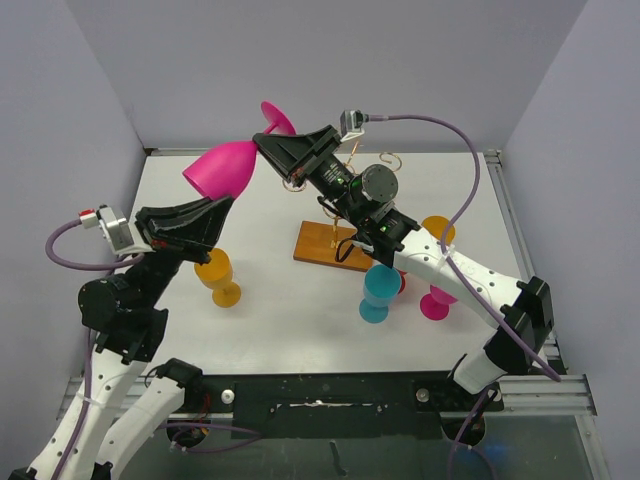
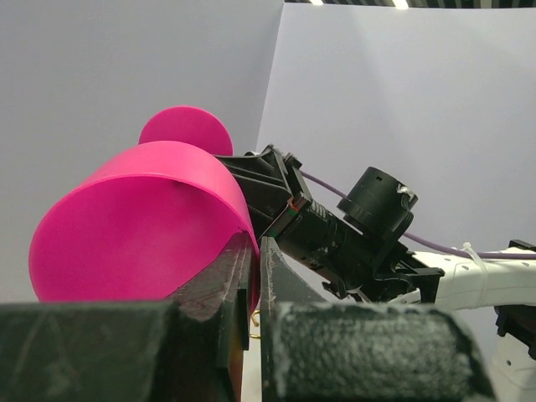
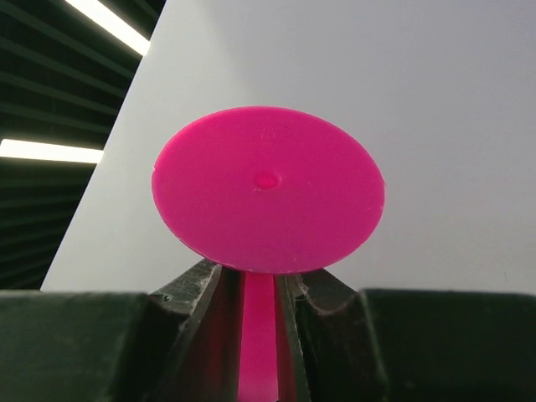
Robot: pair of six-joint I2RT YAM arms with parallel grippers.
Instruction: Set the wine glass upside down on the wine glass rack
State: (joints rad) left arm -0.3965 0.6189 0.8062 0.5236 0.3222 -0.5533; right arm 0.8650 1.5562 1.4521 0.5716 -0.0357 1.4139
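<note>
The pink wine glass (image 1: 222,170) hangs tilted in the air above the table's back left, its bowl towards the left and its round foot (image 3: 268,188) towards the back. My left gripper (image 1: 228,203) is shut on the bowl's rim (image 2: 243,234), the wall pinched between its fingers. From the right, my right gripper (image 1: 262,143) is shut on the stem (image 3: 260,335) just under the foot. The wine glass rack (image 1: 320,242), gold wire on a brown wooden base, stands behind the right arm near the table's middle and is partly hidden by it.
An orange glass (image 1: 218,275) stands at front left. A cyan glass (image 1: 378,292), a small pink glass (image 1: 435,300) and another orange glass (image 1: 437,228) stand under and beside the right arm. Grey walls enclose the table on the left, back and right.
</note>
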